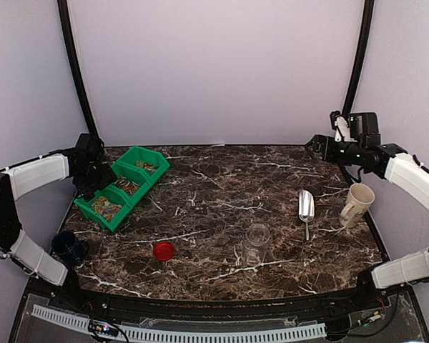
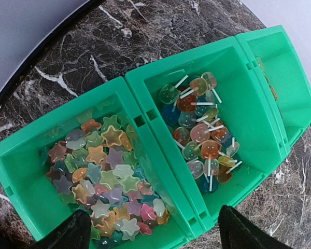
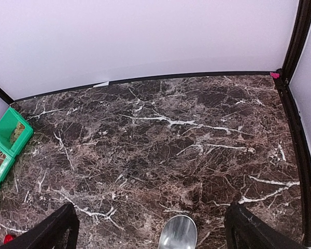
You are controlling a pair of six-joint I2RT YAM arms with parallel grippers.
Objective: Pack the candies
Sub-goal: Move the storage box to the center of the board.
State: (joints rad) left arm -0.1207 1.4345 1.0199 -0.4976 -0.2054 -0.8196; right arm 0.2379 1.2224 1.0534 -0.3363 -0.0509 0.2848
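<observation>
The candies lie in three joined green bins (image 1: 121, 187) at the table's left. In the left wrist view one bin holds several star-shaped candies (image 2: 101, 176), the middle bin (image 2: 249, 119) holds flat lollipops (image 2: 202, 135), and the third bin (image 2: 285, 78) shows only a few sweets at its edge. My left gripper (image 1: 93, 182) hovers open and empty over the bins, its jaws astride the wall between the star and lollipop bins (image 2: 155, 233). My right gripper (image 1: 314, 146) is open and empty, high over the back right of the table (image 3: 150, 228).
A clear glass jar (image 1: 256, 239) stands near the table's middle, with a round red lid (image 1: 164, 250) to its left. A metal scoop (image 1: 305, 207) lies right of the jar, also in the right wrist view (image 3: 177, 233). A cream mug (image 1: 357, 204) stands far right, a dark cup (image 1: 68, 246) front left.
</observation>
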